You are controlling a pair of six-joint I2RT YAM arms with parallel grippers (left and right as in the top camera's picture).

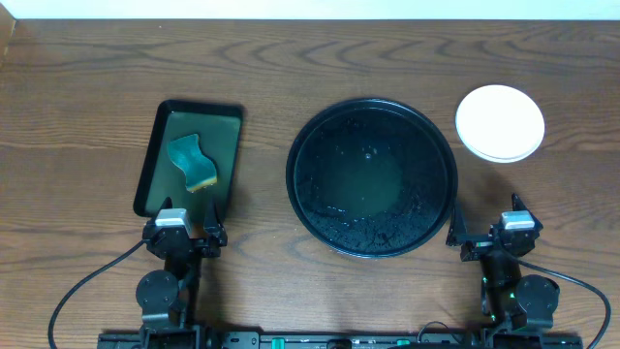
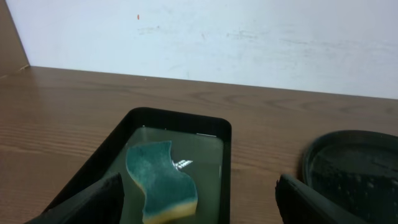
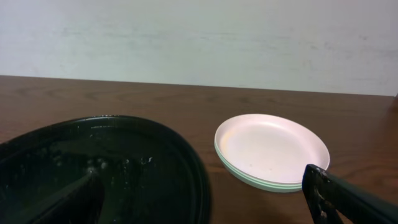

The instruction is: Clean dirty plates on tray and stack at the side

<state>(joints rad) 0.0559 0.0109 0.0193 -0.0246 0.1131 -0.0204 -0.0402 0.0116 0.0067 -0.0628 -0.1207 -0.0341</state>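
The round black tray (image 1: 294, 174) sits mid-table, wet, with droplets and no plate on it. Its rim shows in the left wrist view (image 2: 309, 163) and the right wrist view (image 3: 189, 163). The plates (image 1: 500, 122) are stacked on the table at the back right, a white one on top with mint-turquoise edges under it (image 3: 272, 149). At the table's front edge my left gripper (image 1: 185, 233) (image 2: 199, 208) stands open and empty, just short of the green tray. My right gripper (image 1: 492, 237) (image 3: 205, 208) is open and empty at the front right, beside the black tray's rim.
A rectangular black-rimmed green tray (image 1: 155, 145) (image 2: 227, 162) at the left holds murky water and a teal-and-yellow sponge (image 1: 193, 163) (image 2: 160, 180). A pale wall runs along the far table edge. Bare wood lies between the two trays.
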